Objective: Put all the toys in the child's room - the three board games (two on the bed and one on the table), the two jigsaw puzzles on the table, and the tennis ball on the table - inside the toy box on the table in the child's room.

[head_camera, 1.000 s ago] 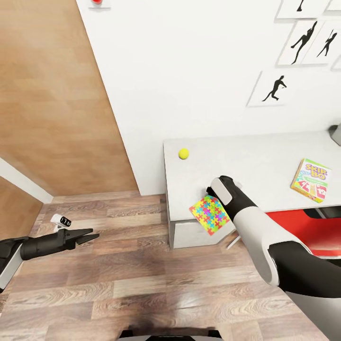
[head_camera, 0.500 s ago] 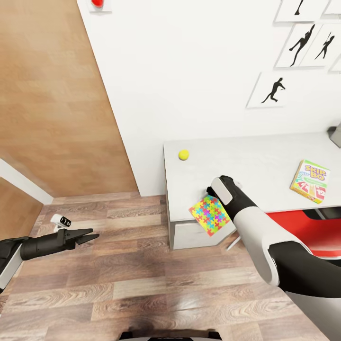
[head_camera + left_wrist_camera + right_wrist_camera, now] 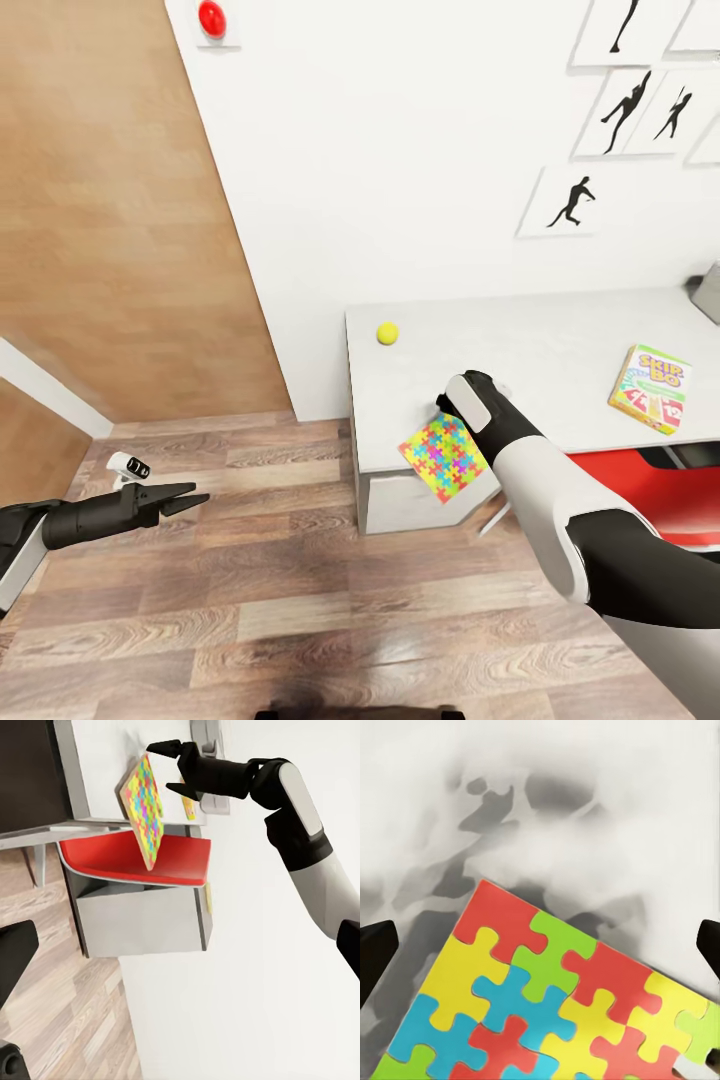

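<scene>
A multicoloured jigsaw puzzle (image 3: 443,457) lies at the table's (image 3: 540,340) front edge, with one corner hanging over the grey drawer front. My right gripper (image 3: 447,408) points down over its far corner. In the right wrist view its fingers (image 3: 375,952) stand wide apart on either side of the puzzle (image 3: 547,1005), so it is open. The left wrist view shows that gripper (image 3: 166,766) at the top of the puzzle (image 3: 142,810). The tennis ball (image 3: 387,333) rests near the table's back left corner. A SKIP-BO board game (image 3: 651,388) lies at the right. My left gripper (image 3: 195,495) hangs open, low over the floor.
A red chair seat (image 3: 640,480) is tucked under the table beside my right arm. A grey corner of something (image 3: 708,290) shows at the table's far right. A red button (image 3: 211,17) sits high on the white wall. A wood panel (image 3: 100,200) is at the left.
The room in the picture has shifted down a little, so the camera has tilted up. Both arms keep their places in the picture, and the puzzle keeps its place on the table.
</scene>
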Available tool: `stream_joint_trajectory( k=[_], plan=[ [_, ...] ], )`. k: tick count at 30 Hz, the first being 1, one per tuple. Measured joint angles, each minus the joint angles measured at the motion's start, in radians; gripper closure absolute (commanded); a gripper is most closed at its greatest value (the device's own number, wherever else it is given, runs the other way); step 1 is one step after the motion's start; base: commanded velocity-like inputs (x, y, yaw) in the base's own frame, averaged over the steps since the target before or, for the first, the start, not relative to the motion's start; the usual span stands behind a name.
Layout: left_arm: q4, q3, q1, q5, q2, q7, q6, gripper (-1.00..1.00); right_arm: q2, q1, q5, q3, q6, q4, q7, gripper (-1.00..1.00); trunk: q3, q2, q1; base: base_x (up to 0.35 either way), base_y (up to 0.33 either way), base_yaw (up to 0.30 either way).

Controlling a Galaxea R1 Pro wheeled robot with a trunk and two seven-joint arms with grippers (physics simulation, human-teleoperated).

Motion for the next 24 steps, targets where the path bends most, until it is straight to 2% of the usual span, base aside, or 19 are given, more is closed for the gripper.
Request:
stream_joint_trajectory(
  k=[11,24],
  plan=[
    [-0.001,0.0,0.0,0.0,0.0,0.0,0.0,-1.0,-0.001,0.0,0.0,-0.001,0.0,-0.011,-0.007,-1.0,0.018,0.0,0.0,0.0,0.0,0.0],
    [0.0,0.0,0.0,0.0,0.0,0.0,0.0,-1.0,-0.002,0.011,-0.002,0.003,0.032,-0.167,-0.015,-1.0,0.039,0.0,0.0,0.0,0.0,0.0]
  ],
)
